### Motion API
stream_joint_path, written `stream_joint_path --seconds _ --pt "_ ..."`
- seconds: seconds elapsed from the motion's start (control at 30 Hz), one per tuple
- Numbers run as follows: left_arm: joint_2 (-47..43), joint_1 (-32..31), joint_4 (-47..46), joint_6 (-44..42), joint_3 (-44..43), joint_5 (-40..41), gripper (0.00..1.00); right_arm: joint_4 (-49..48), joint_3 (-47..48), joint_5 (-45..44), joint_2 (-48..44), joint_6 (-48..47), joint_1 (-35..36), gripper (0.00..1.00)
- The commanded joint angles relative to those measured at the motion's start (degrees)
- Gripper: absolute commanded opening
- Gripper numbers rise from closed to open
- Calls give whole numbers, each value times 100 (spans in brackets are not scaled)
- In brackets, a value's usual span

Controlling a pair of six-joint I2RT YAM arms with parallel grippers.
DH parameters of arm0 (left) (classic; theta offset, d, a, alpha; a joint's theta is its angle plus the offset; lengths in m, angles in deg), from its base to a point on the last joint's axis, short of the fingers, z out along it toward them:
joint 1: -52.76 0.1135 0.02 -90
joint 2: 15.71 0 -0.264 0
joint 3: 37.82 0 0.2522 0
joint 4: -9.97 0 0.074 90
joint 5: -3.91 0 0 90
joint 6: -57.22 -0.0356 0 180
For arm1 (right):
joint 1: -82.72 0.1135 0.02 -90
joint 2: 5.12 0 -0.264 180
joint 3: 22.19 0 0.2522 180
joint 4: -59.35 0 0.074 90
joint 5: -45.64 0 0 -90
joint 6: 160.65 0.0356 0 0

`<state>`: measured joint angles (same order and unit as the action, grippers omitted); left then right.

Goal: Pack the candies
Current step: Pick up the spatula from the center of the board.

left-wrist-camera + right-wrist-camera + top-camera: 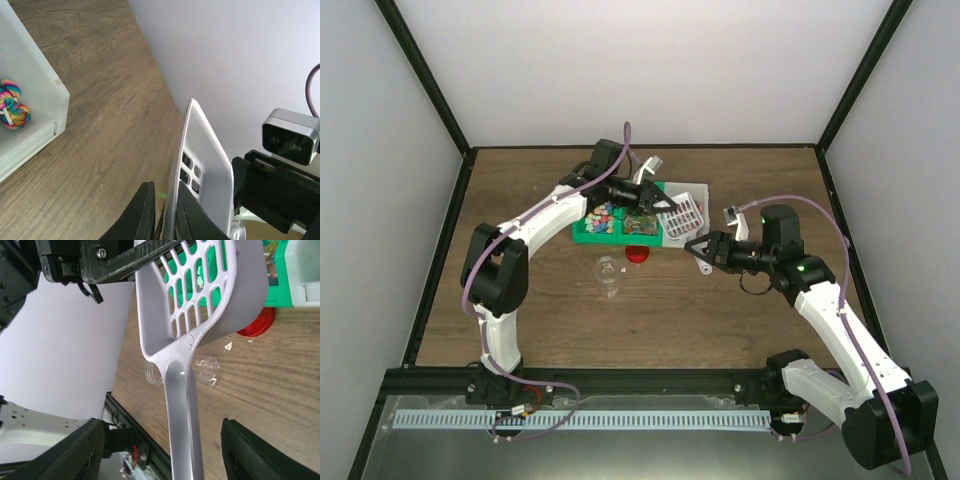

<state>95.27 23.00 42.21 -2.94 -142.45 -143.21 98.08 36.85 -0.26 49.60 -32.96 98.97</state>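
The left hand (167,217) pinches the wall of a white slotted scoop (200,295); the right hand (161,440) stands spread around its handle. The candies (602,214) lie in a green tray (582,237) on the table (540,310).

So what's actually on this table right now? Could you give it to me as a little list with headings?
left gripper: shut on the rim of the white slotted scoop
right gripper: open, one finger on each side of the scoop's handle, not clamping it
candies: mixed colours, piled in the green tray
red lid: flat on the table, just in front of the tray
clear container: on the table beside the lid
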Motion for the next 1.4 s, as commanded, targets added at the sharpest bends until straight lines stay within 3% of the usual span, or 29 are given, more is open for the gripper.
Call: stream_joint_path --seconds 0.0,0.27,0.47,0.6,1.1,1.37 --pt "9 69 -189 30 -182 -82 4 -295 34 237 -22 152 -35 62" --pt "102 114 -636 376 -26 -97 4 -423 33 141 -6 247 -35 39" --pt "135 175 -1092 758 100 -209 4 -397 65 57 -44 235 -37 32" --pt "176 209 -1251 925 99 -260 4 -355 121 -34 -84 205 -40 23" --pt "164 216 -1550 864 273 -668 4 -421 101 47 -251 243 -179 34" --pt "292 225 -1597 917 96 -754 4 -593 56 321 -163 291 -201 20"
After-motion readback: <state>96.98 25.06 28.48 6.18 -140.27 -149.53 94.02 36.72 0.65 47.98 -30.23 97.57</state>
